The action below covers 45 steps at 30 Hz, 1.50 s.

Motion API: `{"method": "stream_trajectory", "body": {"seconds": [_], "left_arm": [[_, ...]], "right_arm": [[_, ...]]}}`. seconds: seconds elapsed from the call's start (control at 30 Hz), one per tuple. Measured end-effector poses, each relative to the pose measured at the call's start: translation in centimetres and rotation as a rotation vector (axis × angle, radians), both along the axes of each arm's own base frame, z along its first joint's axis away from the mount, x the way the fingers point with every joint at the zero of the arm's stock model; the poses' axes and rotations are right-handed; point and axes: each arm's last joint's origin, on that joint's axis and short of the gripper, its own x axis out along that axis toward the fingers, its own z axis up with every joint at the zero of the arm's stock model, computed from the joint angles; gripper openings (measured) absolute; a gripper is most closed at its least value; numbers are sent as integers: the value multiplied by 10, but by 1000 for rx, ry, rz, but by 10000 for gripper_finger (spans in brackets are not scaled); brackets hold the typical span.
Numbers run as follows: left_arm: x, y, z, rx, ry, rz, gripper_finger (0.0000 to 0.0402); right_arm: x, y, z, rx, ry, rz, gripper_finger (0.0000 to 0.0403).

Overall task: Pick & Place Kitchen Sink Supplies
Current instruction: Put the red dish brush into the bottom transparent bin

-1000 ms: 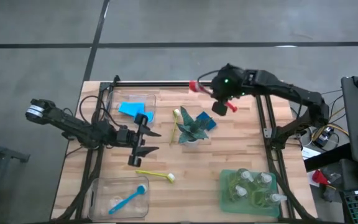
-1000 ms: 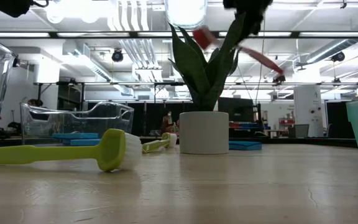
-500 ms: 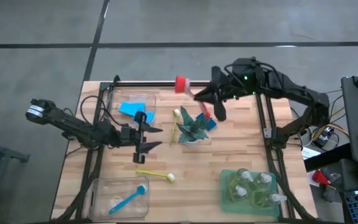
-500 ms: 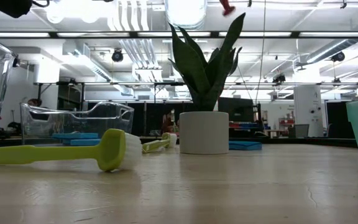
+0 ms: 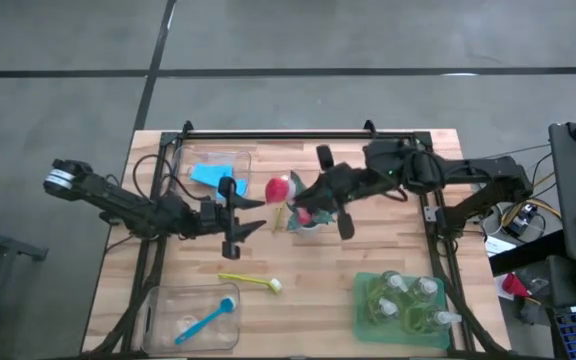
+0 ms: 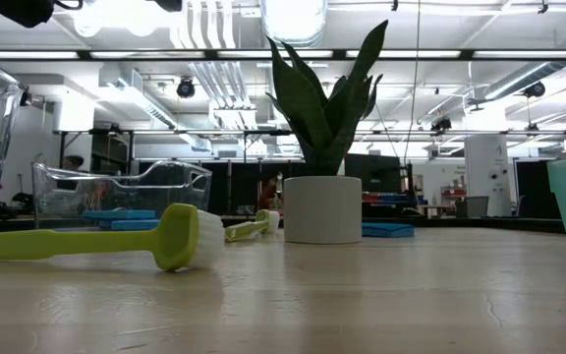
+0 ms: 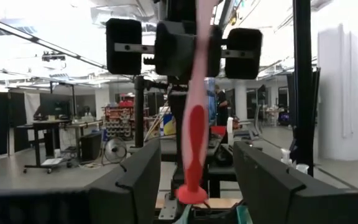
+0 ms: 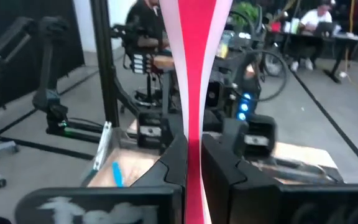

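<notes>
My right gripper (image 5: 315,200) hovers over the spiky potted plant (image 5: 308,214), shut on a red-pink brush (image 5: 281,188) whose head points toward the table's left. My left gripper (image 5: 264,214) is open, level, just left of that head. In the left wrist view the brush (image 7: 191,124) shows between its fingers without touching them. One yellow-green brush (image 5: 251,282) lies flat on the table, and another (image 5: 283,198) lies beside the plant. A blue brush (image 5: 208,318) lies in the near-left clear bin. Blue sponges (image 5: 212,175) lie in the far-left bin. Pump bottles (image 5: 405,298) stand in the green tray. My right gripper pinches the red-pink brush by its handle (image 8: 193,146) between its two fingers (image 8: 174,167). It comes from the table's right, and the handle runs on forward past the fingertips. The brush is lifted clear above the plant, with its head (image 5: 281,188) toward my left gripper.
The plant pot (image 6: 322,208) stands mid-table under the held brush. A blue sponge (image 6: 391,230) lies beside it. Clear bins sit at the far left (image 5: 183,165) and near left (image 5: 158,300), and the green tray (image 5: 363,320) at the near right. Bare wood lies along the near middle.
My right gripper has carried the brush from the far edge toward the table's left and near side, out over the plant. It rose out of the low view and turned the brush head toward my left gripper. My left gripper edged slightly rightward.
</notes>
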Motion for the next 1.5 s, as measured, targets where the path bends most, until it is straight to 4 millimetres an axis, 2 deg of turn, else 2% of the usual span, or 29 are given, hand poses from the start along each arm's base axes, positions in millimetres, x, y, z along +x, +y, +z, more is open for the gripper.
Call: {"method": "stream_trajectory", "body": {"seconds": [0.37,0.57,0.73,1.0,1.2,1.5], "left_arm": [[22,-6,2,20,23,5,195],[36,-11,4,22,32,5,195],[48,-14,4,42,48,10,195],[47,-15,8,43,59,7,191],[39,-12,10,21,52,2,165],[39,-12,9,20,56,1,87]], "right_arm": [[14,3,-41,65,-83,-1,23],[18,4,-49,67,-110,1,23],[30,5,-56,61,-83,1,23],[36,5,-57,64,-77,1,23],[33,5,-53,65,-85,1,23],[39,6,-61,63,-60,3,23]]}}
